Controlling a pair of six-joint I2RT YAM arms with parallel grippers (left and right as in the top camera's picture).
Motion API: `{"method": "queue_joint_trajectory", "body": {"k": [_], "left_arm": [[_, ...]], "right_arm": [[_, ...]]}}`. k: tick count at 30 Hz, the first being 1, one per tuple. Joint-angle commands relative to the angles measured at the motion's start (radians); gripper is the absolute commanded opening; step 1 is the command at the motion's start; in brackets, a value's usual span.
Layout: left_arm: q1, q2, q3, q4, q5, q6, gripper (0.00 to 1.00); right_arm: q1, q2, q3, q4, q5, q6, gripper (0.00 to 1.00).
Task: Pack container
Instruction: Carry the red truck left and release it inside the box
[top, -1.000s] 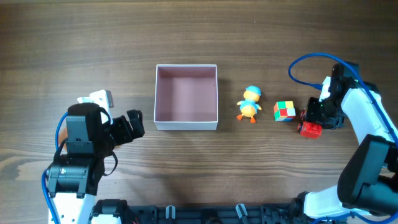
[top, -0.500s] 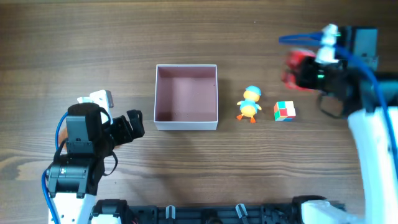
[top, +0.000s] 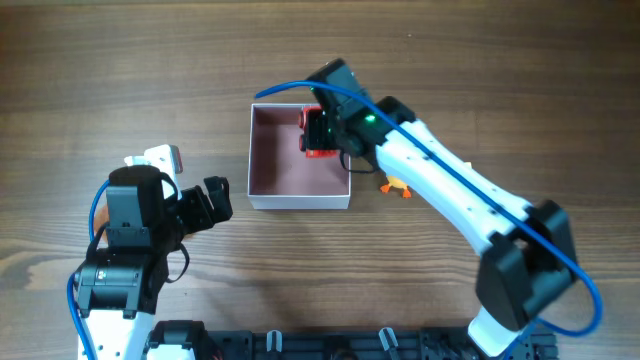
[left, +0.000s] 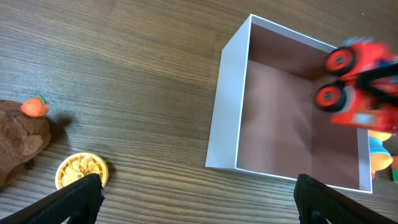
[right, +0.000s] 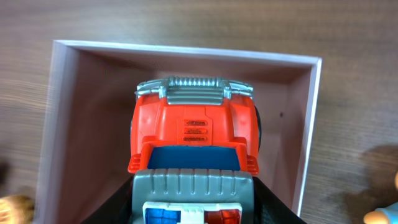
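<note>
Right gripper (top: 322, 133) holds red truck (right: 194, 134) over container (top: 298, 201); wooden table (top: 150, 60).

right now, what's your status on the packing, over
Right gripper shut on red toy truck, over the container. Left gripper open, off to its side. Container floor bare where visible, nothing in the way.

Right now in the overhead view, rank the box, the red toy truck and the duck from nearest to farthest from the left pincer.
1. The box, just right of the left pincer.
2. The red toy truck, at the box's far right corner.
3. The duck, past the box's right wall, mostly hidden.
</note>
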Motion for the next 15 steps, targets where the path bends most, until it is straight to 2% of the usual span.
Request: {"method": "queue_joint_trajectory", "body": {"k": [1, 4, 5, 10, 15], "left_arm": [[0.001, -0.003, 0.018, 0.004, -0.027, 0.03, 1.0], [0.003, -0.003, 0.018, 0.01, -0.332, 0.03, 1.0], [0.008, -0.003, 0.019, 0.014, -0.37, 0.029, 1.0], [0.069, 0.009, 0.027, 0.018, -0.382, 0.029, 1.0], [0.07, 0.009, 0.027, 0.018, -0.378, 0.029, 1.0]], "right_arm": [[-0.006, 0.023, 0.009, 0.013, 0.033, 0.032, 0.04], [-0.02, 0.045, 0.009, 0.013, 0.037, 0.032, 0.04], [-0.024, 0.05, 0.009, 0.013, 0.037, 0.033, 0.04], [-0.03, 0.051, 0.008, -0.019, 0.113, 0.033, 0.04], [-0.03, 0.069, 0.004, -0.055, 0.172, 0.037, 0.04]]}}
